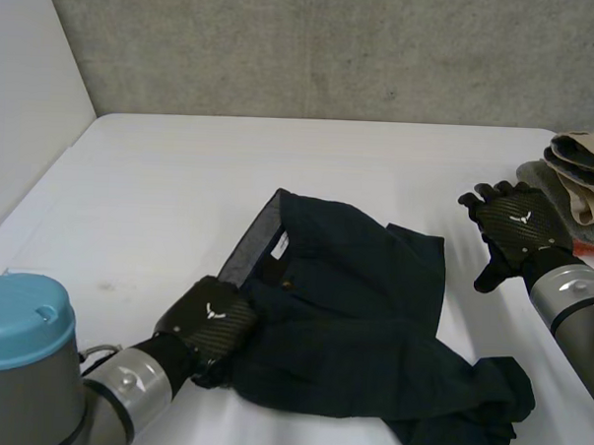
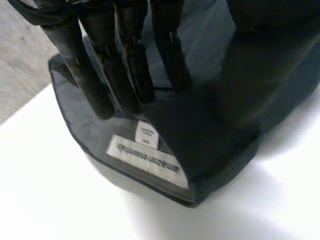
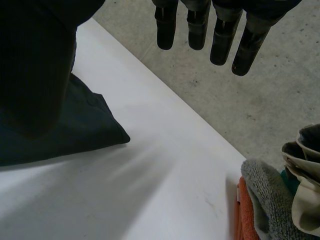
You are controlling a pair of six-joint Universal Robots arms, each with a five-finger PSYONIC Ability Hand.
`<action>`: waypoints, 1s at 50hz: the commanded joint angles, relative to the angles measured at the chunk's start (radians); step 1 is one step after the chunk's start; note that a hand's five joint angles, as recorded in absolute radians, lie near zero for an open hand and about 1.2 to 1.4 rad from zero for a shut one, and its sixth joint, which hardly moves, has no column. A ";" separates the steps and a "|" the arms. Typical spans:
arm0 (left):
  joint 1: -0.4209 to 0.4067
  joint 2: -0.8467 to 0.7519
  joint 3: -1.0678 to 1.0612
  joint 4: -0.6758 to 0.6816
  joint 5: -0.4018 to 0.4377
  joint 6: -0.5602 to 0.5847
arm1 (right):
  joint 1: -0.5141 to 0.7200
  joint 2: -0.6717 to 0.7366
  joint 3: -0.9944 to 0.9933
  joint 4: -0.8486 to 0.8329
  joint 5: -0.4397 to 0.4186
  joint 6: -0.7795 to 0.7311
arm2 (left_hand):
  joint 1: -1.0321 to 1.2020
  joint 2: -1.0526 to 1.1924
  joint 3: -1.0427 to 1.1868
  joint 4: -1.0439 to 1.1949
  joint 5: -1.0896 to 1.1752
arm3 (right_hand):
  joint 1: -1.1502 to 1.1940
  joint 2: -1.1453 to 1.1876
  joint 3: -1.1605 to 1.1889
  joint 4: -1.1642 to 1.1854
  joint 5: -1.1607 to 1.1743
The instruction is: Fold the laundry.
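Note:
Dark navy shorts (image 1: 351,333) lie crumpled on the white table (image 1: 180,198), waistband toward my left arm. My left hand (image 1: 212,322) sits at the waistband's near edge. Its fingers (image 2: 127,65) reach inside the waistband just above the white label (image 2: 147,157), with the thumb on the outer side, pinching the cloth (image 2: 215,125). My right hand (image 1: 519,227) hovers open above the table to the right of the shorts, its fingers (image 3: 220,35) straight and holding nothing. A corner of the shorts (image 3: 60,125) lies beside its palm.
A pile of folded laundry (image 1: 585,181) in beige, grey and orange sits at the table's far right edge, close beside my right hand. A concrete wall (image 1: 334,47) backs the table.

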 commanded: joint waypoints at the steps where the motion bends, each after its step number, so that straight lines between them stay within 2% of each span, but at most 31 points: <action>1: 0.010 -0.076 0.022 0.195 -0.074 0.076 | 0.000 0.000 0.001 0.000 0.003 0.001 | 0.393 0.409 0.424 0.420 0.435 | -0.027 -0.047 -0.041 -0.064 -0.057; 5: 0.042 -0.112 0.078 0.246 -0.160 0.148 | 0.003 -0.002 0.001 0.000 0.006 0.001 | 0.393 0.409 0.424 0.420 0.435 | -0.027 -0.047 -0.041 -0.064 -0.057; 7: 0.089 -0.110 0.124 0.261 -0.197 0.184 | 0.003 -0.005 0.001 0.000 0.008 0.002 | 0.393 0.409 0.424 0.420 0.435 | -0.027 -0.047 -0.041 -0.064 -0.057; 10: 0.148 -0.109 0.211 0.286 -0.212 0.212 | 0.003 -0.006 -0.002 0.000 0.010 0.002 | 0.393 0.409 0.424 0.420 0.435 | -0.027 -0.047 -0.041 -0.064 -0.057; 14: 0.171 -0.102 0.346 0.338 -0.217 0.211 | 0.003 -0.009 -0.004 0.002 0.011 0.005 | 0.393 0.409 0.424 0.420 0.435 | -0.027 -0.047 -0.041 -0.064 -0.057; 21: 0.139 -0.107 0.539 0.419 -0.212 0.185 | 0.004 -0.012 -0.004 0.002 0.011 0.008 | 0.393 0.409 0.424 0.420 0.435 | -0.027 -0.047 -0.041 -0.064 -0.057; 23: 0.096 -0.122 0.589 0.428 -0.205 0.143 | 0.003 -0.012 -0.002 0.002 0.011 0.010 | 0.393 0.409 0.424 0.420 0.435 | -0.027 -0.047 -0.041 -0.064 -0.057; 28: -0.016 -0.210 0.658 0.425 -0.130 0.027 | -0.011 -0.014 -0.004 -0.003 0.013 0.011 | 0.393 0.409 0.424 0.420 0.435 | -0.027 -0.047 -0.041 -0.064 -0.057; 33: -0.125 -0.280 0.661 0.430 0.031 -0.122 | -0.011 -0.015 -0.012 -0.005 0.043 0.016 | 0.393 0.409 0.424 0.420 0.435 | -0.027 -0.047 -0.041 -0.064 -0.057; 34: -0.151 -0.311 0.660 0.428 0.086 -0.172 | -0.011 -0.015 -0.013 -0.006 0.058 0.016 | 0.393 0.409 0.424 0.420 0.435 | -0.027 -0.047 -0.041 -0.064 -0.057; 37: -0.179 -0.357 0.666 0.416 0.145 -0.232 | -0.022 -0.014 -0.025 -0.009 0.114 0.018 | 0.393 0.409 0.424 0.420 0.435 | -0.027 -0.047 -0.041 -0.064 -0.057; 38: -0.186 -0.383 0.665 0.402 0.163 -0.268 | -0.026 -0.014 -0.028 -0.009 0.126 0.018 | -0.022 -0.007 0.009 0.005 0.019 | -0.027 -0.047 -0.041 -0.064 -0.057; 39: -0.191 -0.391 0.658 0.393 0.168 -0.282 | -0.031 -0.014 -0.033 -0.006 0.137 0.018 | -0.288 -0.272 -0.257 -0.261 -0.246 | -0.027 -0.047 -0.041 -0.064 -0.057; 40: -0.197 -0.397 0.655 0.381 0.170 -0.292 | -0.040 -0.014 -0.039 -0.005 0.149 0.019 | -0.517 -0.502 -0.486 -0.490 -0.476 | -0.027 -0.047 -0.041 -0.064 -0.057; 42: -0.203 -0.391 0.639 0.331 0.173 -0.315 | -0.046 -0.015 -0.042 -0.001 0.151 0.019 | -0.780 -0.764 -0.749 -0.753 -0.738 | -0.027 -0.047 -0.041 -0.064 -0.057; 45: -0.207 -0.385 0.619 0.280 0.168 -0.319 | -0.048 -0.015 -0.044 0.000 0.135 0.019 | -0.781 -0.765 -0.750 -0.754 -0.739 | -0.027 -0.047 -0.041 -0.064 -0.057; 48: -0.184 -0.304 0.588 0.209 0.148 -0.317 | -0.045 -0.018 -0.044 0.002 0.094 0.016 | -0.775 -0.759 -0.744 -0.748 -0.733 | -0.027 -0.047 -0.041 -0.064 -0.057; 50: -0.145 -0.221 0.537 0.142 0.104 -0.317 | -0.043 -0.018 -0.042 0.003 0.059 0.016 | -0.769 -0.754 -0.738 -0.742 -0.728 | -0.027 -0.047 -0.041 -0.064 -0.057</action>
